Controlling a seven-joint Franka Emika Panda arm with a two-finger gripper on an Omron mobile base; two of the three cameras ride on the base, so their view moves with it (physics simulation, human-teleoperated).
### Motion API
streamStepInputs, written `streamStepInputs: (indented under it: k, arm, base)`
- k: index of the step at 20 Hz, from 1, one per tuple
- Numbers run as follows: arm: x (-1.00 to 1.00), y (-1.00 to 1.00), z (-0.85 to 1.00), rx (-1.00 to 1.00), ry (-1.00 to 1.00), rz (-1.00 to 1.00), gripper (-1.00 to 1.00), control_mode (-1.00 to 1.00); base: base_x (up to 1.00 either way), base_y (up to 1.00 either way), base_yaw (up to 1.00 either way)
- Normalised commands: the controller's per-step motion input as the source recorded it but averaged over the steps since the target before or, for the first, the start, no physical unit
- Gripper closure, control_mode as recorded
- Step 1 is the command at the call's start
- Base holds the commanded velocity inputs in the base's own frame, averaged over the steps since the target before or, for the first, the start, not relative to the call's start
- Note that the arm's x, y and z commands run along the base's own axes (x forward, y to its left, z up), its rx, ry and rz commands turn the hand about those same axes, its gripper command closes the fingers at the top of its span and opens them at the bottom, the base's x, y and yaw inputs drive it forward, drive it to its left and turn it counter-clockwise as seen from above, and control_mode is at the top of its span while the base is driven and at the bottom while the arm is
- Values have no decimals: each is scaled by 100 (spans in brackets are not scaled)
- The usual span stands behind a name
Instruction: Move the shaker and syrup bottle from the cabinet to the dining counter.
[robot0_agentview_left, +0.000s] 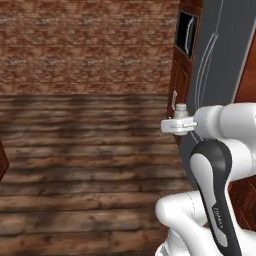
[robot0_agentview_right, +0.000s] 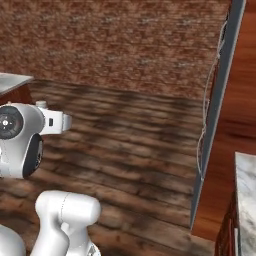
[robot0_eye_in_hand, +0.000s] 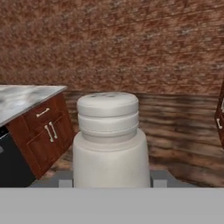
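Observation:
The shaker (robot0_eye_in_hand: 110, 144), a small pale grey-white cylinder with a ribbed cap, stands upright between the tips of my gripper (robot0_eye_in_hand: 111, 181), which is shut on it. From the left base view its cap (robot0_agentview_left: 180, 107) pokes up above the white hand, where the gripper (robot0_agentview_left: 178, 119) is held out to the left at mid-height over the wooden floor. In the right base view the shaker's cap (robot0_agentview_right: 41, 104) shows just above the gripper (robot0_agentview_right: 46, 113) at the left edge. The syrup bottle, the cabinet and the dining counter are out of view.
A brick wall (robot0_agentview_left: 85, 45) runs across the back above a dark plank floor (robot0_agentview_left: 85, 165). A tall dark grey appliance door (robot0_agentview_left: 220, 60) and reddish wood cabinetry stand close on the right. A marble kitchen countertop (robot0_eye_in_hand: 26, 98) over wood drawers lies left in the hand view.

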Motion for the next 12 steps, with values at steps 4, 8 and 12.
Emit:
streamStepInputs:
  k: [4,8,12]
  arm:
    - [0,0,0,0,0,0,100,100]
    - [0,0,0,0,0,0,100,100]
    - [0,0,0,0,0,0,100,100]
  base:
    - [94,19,0]
    - [94,29,-1]
    - [94,31,-4]
